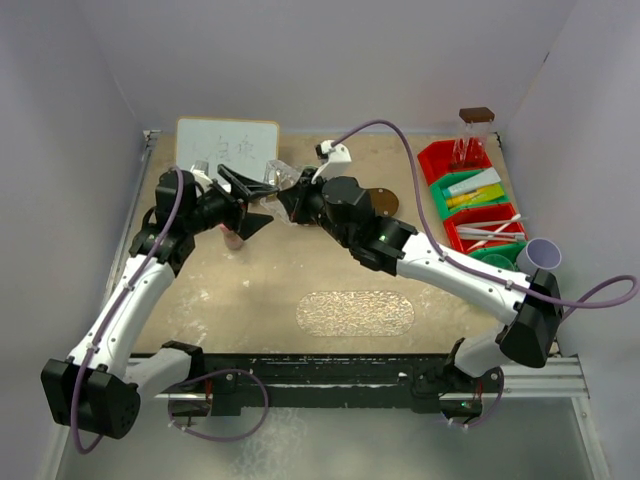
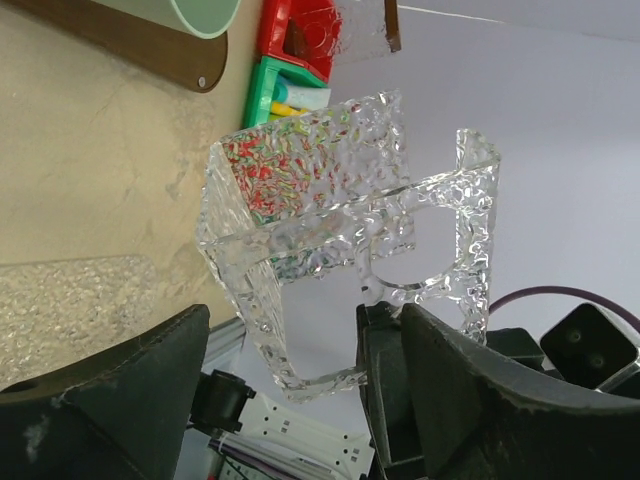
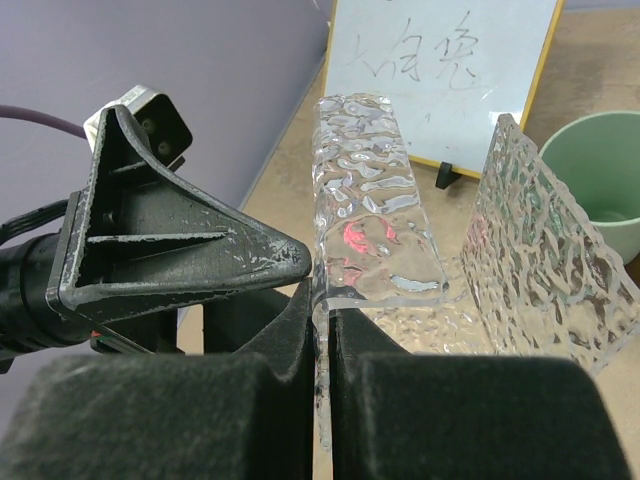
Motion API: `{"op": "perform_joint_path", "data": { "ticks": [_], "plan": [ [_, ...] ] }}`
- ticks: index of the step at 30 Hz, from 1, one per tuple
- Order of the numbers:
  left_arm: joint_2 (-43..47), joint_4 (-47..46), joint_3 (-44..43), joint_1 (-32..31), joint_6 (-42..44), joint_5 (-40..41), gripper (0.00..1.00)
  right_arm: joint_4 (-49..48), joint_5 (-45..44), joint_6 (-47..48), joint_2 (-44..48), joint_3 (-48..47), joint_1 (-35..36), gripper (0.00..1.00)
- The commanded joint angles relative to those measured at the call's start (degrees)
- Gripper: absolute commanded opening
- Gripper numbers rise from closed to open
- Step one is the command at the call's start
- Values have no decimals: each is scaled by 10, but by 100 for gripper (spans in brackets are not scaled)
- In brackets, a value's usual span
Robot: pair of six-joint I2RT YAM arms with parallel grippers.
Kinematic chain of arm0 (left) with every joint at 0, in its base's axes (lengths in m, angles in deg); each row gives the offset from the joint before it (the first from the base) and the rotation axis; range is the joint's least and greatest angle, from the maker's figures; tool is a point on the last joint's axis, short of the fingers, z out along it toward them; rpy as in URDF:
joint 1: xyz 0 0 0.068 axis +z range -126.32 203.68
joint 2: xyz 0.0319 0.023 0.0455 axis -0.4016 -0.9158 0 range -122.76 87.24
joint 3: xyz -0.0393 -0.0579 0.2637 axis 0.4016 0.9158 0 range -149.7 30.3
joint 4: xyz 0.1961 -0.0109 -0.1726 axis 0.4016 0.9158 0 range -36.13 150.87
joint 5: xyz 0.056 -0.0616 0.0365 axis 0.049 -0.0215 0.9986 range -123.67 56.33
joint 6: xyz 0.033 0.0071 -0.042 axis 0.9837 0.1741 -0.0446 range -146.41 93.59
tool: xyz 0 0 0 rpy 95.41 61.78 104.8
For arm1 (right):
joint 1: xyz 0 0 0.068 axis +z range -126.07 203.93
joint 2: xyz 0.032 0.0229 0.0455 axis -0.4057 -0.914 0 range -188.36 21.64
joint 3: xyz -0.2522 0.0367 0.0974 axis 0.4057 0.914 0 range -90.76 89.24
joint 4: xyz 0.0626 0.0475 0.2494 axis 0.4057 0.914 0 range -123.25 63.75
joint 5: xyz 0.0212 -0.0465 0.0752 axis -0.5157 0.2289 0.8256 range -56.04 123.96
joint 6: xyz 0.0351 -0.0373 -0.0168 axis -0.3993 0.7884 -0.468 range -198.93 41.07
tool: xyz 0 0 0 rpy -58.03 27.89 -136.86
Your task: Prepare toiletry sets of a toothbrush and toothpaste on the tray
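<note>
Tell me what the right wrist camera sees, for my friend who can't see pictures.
The right fingers pinch the edge of a clear bumpy holder, seen from very close. A black left finger stands just beside the holder on the left. A whiteboard with writing is behind, and a green cup is on the right.

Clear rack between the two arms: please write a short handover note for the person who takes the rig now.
Right gripper: shut on one wall of the clear rack, holding it up.
Left gripper: open, jaws on either side of the rack, not gripping.
Toothbrushes and toothpaste tubes lie in the bins at right.
No set is on the tray yet; all sets are left to do.
</note>
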Motion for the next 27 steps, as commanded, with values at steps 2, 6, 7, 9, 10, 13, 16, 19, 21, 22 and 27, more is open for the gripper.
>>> {"op": "perform_joint_path", "data": {
  "ticks": [2, 6, 7, 9, 10, 13, 16, 19, 21, 22, 27],
  "plan": [
    [4, -23, 11, -2, -21, -24, 65, -31, -25, -14, 9, -33, 1, 0],
    [4, -22, 12, 1, -21, -21, 65, -33, -26, -14, 12, -32, 0, 0],
    [2, -22, 13, 1, -20, -25, 62, -30, -28, -16, 12, -31, 0, 0],
    [6, -12, 11, 2, -17, -17, 58, -28, -44, -31, 16, -25, -1, 0],
    [12, -9, 12, 3, -17, -13, 58, -31, -47, -31, 20, -20, -3, 0],
    [17, -17, 21, 9, -19, -19, 68, -25, -51, -31, 28, -16, -5, 0],
    [19, -26, 23, 9, -20, -23, 71, -26, -58, -33, 36, -7, -7, 0],
    [10, -36, 23, 9, -22, -25, 68, -35, -43, -28, 33, -11, -8, 0],
    [-6, -44, 23, 8, -25, -35, 64, -42, -42, -27, 27, -17, -7, 0],
    [-14, -48, 23, 8, -27, -38, 62, -51, -42, -23, 24, -21, -7, 0],
    [-56, -65, 3, 4, -19, -49, 51, -63, -24, -13, 7, -37, -7, 0]
  ]
}}
